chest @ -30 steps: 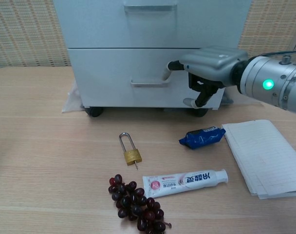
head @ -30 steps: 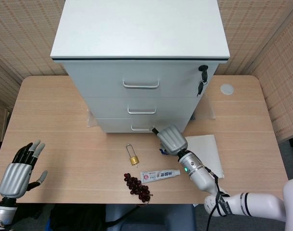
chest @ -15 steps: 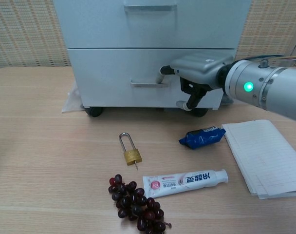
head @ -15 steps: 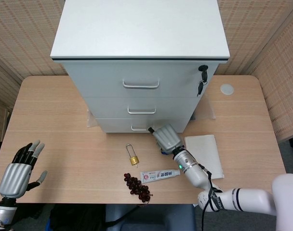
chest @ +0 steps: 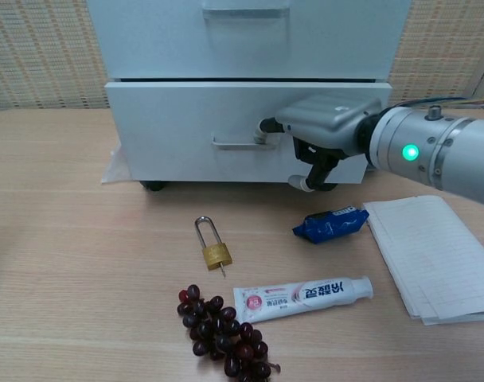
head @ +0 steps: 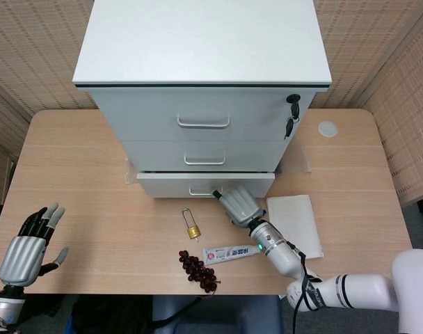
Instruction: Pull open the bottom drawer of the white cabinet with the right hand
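The white cabinet [head: 204, 42] stands at the back of the table. Its bottom drawer [head: 166, 184] [chest: 178, 119] juts out a little from the cabinet front. My right hand [head: 239, 204] [chest: 325, 123] is at the drawer's face, its fingers hooked over the right end of the drawer handle [chest: 232, 144] [head: 199, 191]. My left hand [head: 24, 254] hangs at the table's near left edge, fingers spread and holding nothing; the chest view does not show it.
In front of the drawer lie a brass padlock [chest: 214, 251], a bunch of dark grapes [chest: 222, 334], a toothpaste tube [chest: 302, 296] and a blue packet [chest: 329, 223]. White paper sheets [chest: 437, 255] lie to the right. Keys [head: 291, 115] hang from the top drawer's lock.
The bottom drawer has slid out toward me a short way, drawn by my right hand on its handle. The left hand has not moved.
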`<action>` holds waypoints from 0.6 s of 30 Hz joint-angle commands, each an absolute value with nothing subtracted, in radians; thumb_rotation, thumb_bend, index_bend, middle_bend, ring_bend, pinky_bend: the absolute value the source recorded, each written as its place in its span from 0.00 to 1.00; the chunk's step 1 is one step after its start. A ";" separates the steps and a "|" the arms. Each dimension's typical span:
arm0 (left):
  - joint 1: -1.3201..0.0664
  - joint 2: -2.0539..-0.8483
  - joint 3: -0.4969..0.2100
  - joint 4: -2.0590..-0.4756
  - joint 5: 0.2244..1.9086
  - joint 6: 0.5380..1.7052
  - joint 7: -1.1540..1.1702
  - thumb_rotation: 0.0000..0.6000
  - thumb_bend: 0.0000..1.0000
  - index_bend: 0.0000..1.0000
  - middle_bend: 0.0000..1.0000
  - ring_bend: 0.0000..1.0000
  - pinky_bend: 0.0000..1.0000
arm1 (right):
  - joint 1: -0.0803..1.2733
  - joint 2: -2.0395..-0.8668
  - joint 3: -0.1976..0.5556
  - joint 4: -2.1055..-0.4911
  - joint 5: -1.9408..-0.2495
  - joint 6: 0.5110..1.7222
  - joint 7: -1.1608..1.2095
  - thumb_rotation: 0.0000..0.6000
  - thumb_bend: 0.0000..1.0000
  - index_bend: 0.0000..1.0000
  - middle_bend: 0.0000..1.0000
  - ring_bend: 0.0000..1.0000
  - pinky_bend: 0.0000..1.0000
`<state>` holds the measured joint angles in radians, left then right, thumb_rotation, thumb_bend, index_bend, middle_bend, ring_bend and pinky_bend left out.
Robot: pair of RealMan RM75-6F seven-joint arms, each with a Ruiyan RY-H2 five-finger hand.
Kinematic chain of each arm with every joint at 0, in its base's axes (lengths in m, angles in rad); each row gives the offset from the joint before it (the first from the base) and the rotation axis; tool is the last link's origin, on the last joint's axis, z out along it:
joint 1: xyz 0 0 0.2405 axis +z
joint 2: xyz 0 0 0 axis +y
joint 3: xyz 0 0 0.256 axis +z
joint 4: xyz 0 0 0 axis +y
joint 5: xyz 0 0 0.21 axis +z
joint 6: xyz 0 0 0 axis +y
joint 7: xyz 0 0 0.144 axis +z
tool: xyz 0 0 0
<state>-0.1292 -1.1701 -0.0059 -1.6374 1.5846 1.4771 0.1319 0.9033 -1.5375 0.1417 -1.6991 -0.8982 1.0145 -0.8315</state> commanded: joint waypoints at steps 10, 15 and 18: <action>-0.129 -1.178 -0.004 -1.629 1.588 1.479 0.127 1.00 0.33 0.02 0.00 0.00 0.10 | 0.895 -1.503 0.089 -1.806 -0.924 1.065 -0.877 1.00 0.33 0.18 0.93 0.96 0.93; -0.127 -1.180 -0.004 -1.624 1.588 1.481 0.122 1.00 0.33 0.02 0.00 0.00 0.10 | 0.891 -1.492 0.068 -1.844 -0.935 1.077 -0.893 1.00 0.33 0.18 0.93 0.96 0.93; -0.127 -1.179 -0.003 -1.622 1.588 1.480 0.122 1.00 0.33 0.02 0.00 0.00 0.10 | 0.890 -1.488 0.059 -1.862 -0.936 1.083 -0.902 1.00 0.33 0.18 0.93 0.96 0.93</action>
<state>-0.1273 -1.1789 -0.0029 -1.6223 1.5883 1.4805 0.1224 0.8907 -1.4899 0.0625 -1.8572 -0.9351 1.0805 -0.8987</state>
